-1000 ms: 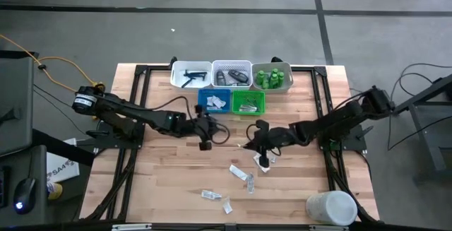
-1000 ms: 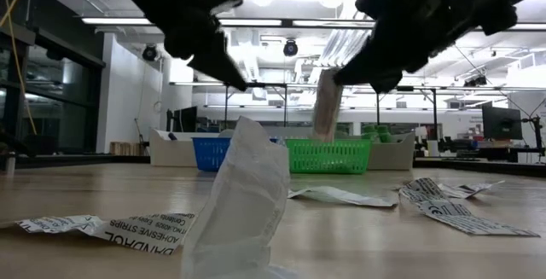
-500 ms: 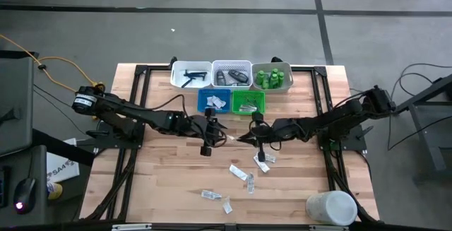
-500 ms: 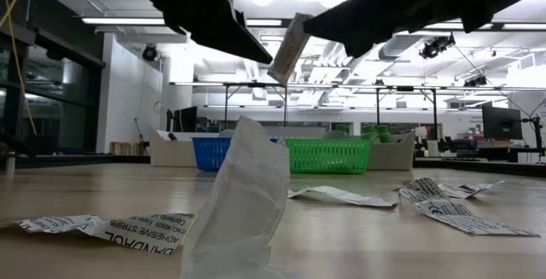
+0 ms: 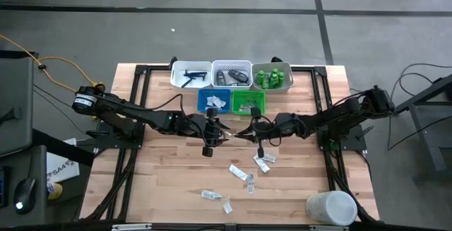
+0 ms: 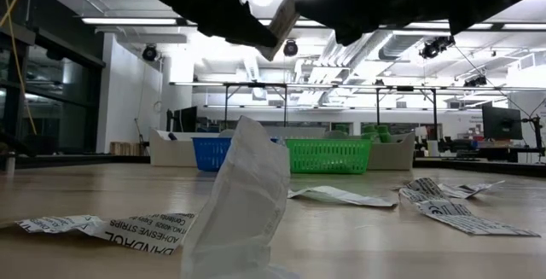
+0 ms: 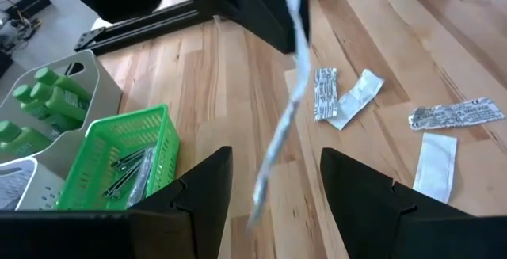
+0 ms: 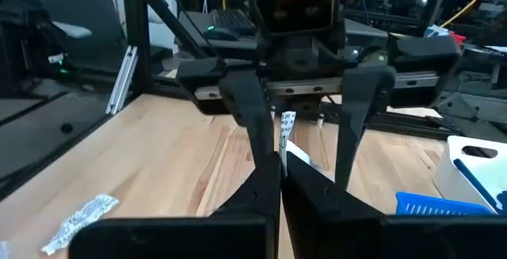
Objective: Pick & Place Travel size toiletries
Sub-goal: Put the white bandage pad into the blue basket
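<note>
My right gripper (image 5: 248, 132) is shut on a thin white packet (image 7: 289, 100), one of the travel size toiletries, above the middle of the table. My left gripper (image 5: 217, 131) faces it from the left, open. The packet's free end (image 7: 260, 199) stands between the left fingers without plainly touching them. In the low view the packet (image 6: 281, 25) shows high between the two dark grippers. More packets (image 5: 240, 172) lie flat on the wood toward the near edge. My right gripper pinches one end of the packet (image 8: 283, 144) between its two shut fingers. The fingers come about level from the table's right. The packet sticks out past the fingertips toward my left gripper, edge-up and clear of the table.
Three white trays (image 5: 191, 75) stand at the far edge, one with green bottles (image 5: 272, 78); a blue tray (image 5: 213, 102) and a green tray (image 5: 248, 102) stand before them. A large white cylinder (image 5: 330, 208) lies at the near right. A crumpled packet (image 6: 243, 202) stands close to the low camera.
My right gripper has risen and gone toward the table's left, tipping from pointing down to level. The packet has swung from hanging below it to pointing at my left gripper. My left gripper has tipped upward, and the packet's free end now stands between its open fingers.
</note>
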